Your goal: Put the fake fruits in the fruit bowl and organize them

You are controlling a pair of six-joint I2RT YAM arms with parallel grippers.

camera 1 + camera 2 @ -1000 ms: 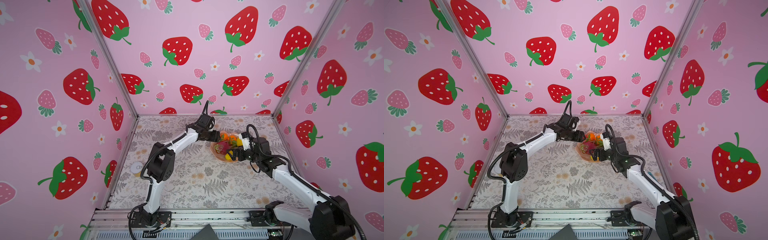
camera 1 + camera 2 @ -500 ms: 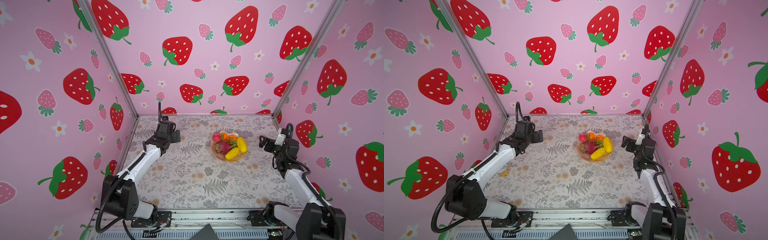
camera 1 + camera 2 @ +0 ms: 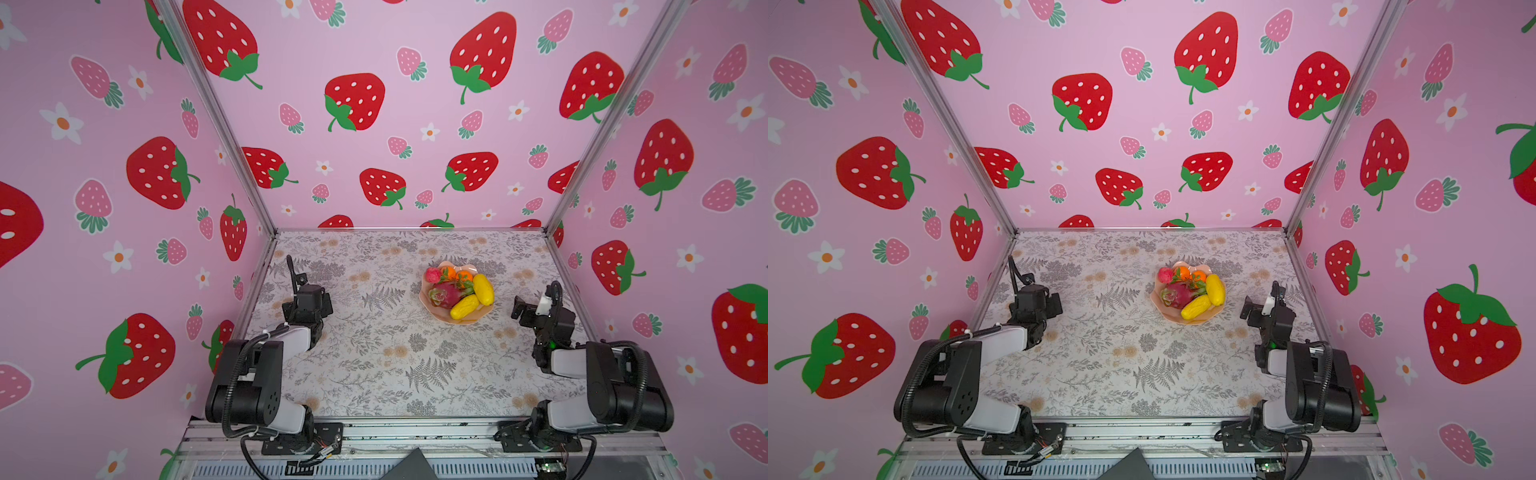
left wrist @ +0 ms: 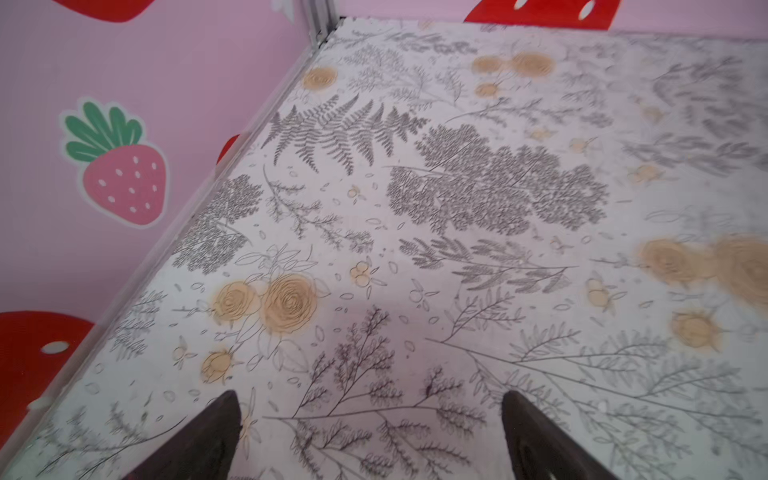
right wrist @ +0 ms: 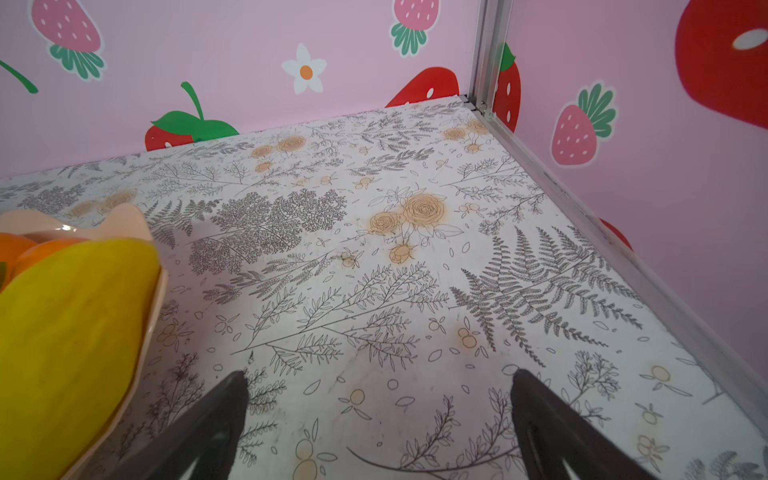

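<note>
The task looks done — all the fruits point(image 3: 457, 291) lie in the bowl point(image 3: 465, 321), right of the table's point(image 3: 374, 361) middle, toward its back edge. The left gripper point(image 4: 370, 399) and right gripper point(image 5: 378, 378) gape wide, empty — nothing seems left.

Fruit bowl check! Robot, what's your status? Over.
Left gripper open, empty. Right gripper open, empty, beside fruit bowl. Fake fruits all in the bowl. Nothing in the way, over.
</note>
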